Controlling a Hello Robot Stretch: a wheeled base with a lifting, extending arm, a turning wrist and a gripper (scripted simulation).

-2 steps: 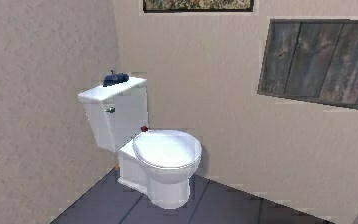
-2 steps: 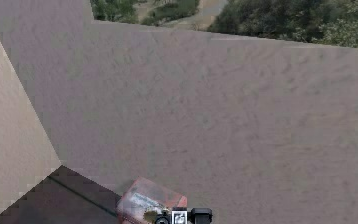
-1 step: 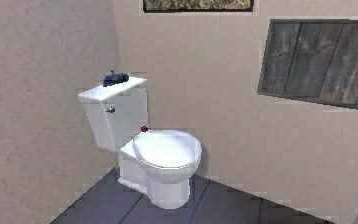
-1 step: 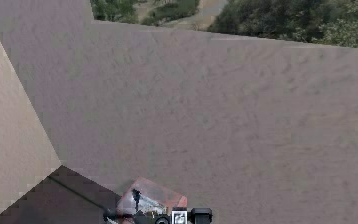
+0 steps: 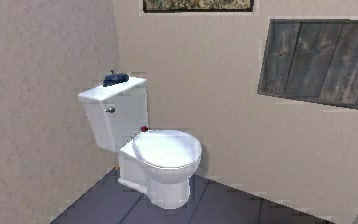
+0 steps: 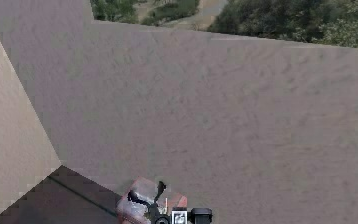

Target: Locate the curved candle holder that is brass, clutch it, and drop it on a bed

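Forward view takes in a bathroom corner: a white porcelain toilet (image 5: 162, 155) at centre frame on a dark tiled floor (image 5: 92, 208), with a small dark blue object (image 5: 113, 77) on its cistern lid and a tiny red object (image 5: 145, 129) by the seat hinge. A framed picture (image 5: 197, 5) sits at the top edge and a grey streaked wall panel (image 5: 317, 62) at the upper right. In the arm side view the gripper (image 6: 155, 195) sits at the bottom edge just left of the arm's white marker square (image 6: 177, 216), before a plain brown wall (image 6: 217, 120). A pale rounded blob (image 6: 134, 200) lies at or behind its fingers, so I cannot tell whether it holds anything, nor how the fingers are set. I cannot say whether that blob is the curved brass candle holder, so its whereabouts stay unsettled. I judge that the task is at a travelling stage, whether searching or carrying. This room offers no bed, so the next move calls for turning the base away from the toilet and driving out towards other rooms.
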